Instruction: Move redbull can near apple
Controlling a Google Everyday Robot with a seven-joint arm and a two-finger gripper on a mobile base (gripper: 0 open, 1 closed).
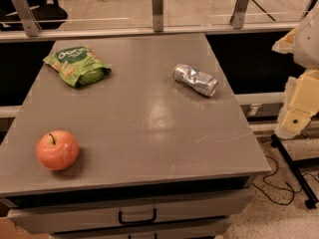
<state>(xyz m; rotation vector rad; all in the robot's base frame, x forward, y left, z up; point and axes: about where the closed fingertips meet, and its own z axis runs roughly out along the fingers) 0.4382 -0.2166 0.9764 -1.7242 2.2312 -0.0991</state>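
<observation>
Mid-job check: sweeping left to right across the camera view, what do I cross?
green snack bag → redbull can → gripper, which is beyond the right edge of the table. The apple, near left, overlaps the bag's span sideways, so it is left out of the order.

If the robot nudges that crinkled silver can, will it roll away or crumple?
It would probably roll: the redbull can lies on its side on the smooth table. Its crinkled skin suggests dents, so it is likely light, easily squashed, and may roll unevenly. The gripper hangs beyond the table's right edge.
</observation>
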